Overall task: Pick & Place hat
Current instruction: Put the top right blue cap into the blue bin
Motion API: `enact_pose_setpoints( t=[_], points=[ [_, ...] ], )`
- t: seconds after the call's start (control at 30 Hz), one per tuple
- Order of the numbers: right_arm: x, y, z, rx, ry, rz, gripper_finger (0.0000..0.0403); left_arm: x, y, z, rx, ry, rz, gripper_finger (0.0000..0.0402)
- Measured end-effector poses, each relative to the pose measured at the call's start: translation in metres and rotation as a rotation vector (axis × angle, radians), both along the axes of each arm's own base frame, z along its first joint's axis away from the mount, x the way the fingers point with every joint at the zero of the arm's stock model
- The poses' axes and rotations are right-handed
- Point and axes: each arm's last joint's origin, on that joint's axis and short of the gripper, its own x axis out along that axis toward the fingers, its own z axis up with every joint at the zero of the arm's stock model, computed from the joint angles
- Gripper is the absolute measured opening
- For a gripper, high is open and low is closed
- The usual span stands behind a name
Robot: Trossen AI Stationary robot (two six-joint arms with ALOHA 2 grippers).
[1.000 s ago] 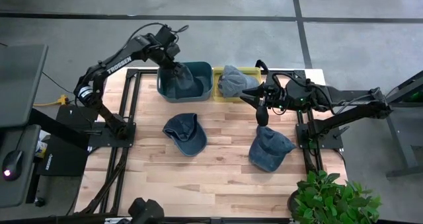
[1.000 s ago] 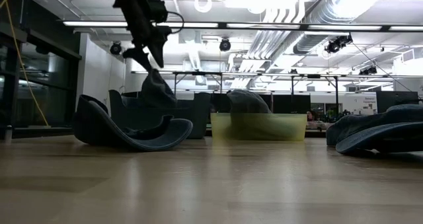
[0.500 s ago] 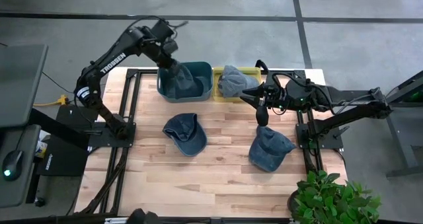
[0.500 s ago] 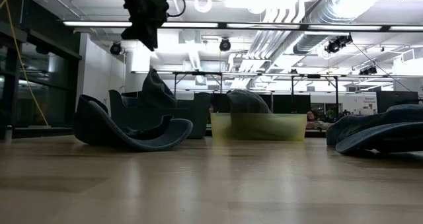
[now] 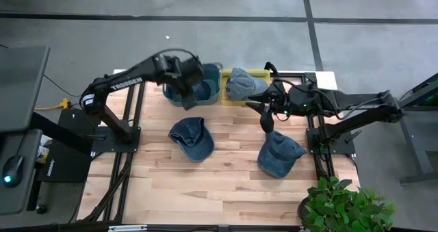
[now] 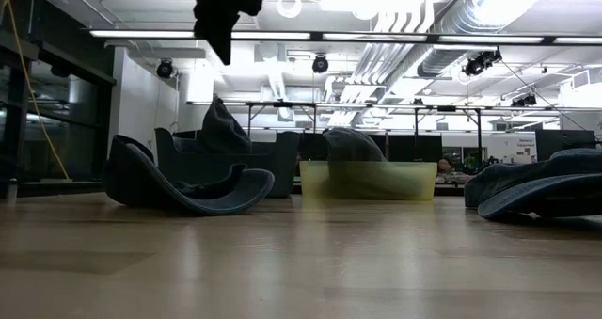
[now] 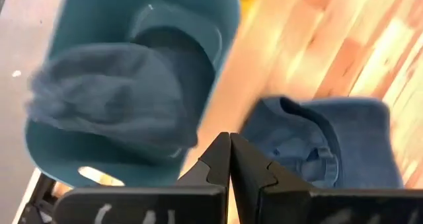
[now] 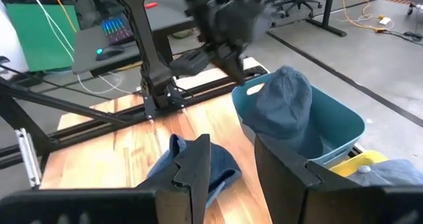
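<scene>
"TROSSEN" in white letters along the left arm (image 5: pixel 122 85), high view; nothing else legible.

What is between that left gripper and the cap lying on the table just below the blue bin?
Nothing visible. The left gripper, shut and empty, hangs over the near edge of the teal bin. The cap lies on bare wood in front of the bin, with only open table between them. The other loose cap lies well to the side.
</scene>
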Motion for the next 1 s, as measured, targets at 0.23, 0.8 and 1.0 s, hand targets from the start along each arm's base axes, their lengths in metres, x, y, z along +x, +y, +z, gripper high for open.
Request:
enact_pose_setpoints(
  t=[0.23, 0.8, 1.0],
  points=[
    [0.004, 0.000, 0.000, -0.001, -0.020, 0.001, 0.0114, 0.009, -0.014, -0.060, -0.044, 0.107, 0.024, 0.0001],
    [0.004, 0.000, 0.003, -0.033, -0.039, -0.011, 0.0114, 0.004, 0.024, -0.120, 0.010, 0.104, 0.169, 0.0000],
    [0.004, 0.000, 0.003, -0.017, -0.043, -0.015, 0.0114, 0.002, 0.045, -0.137, -0.002, 0.179, 0.216, 0.0000]
  ],
)
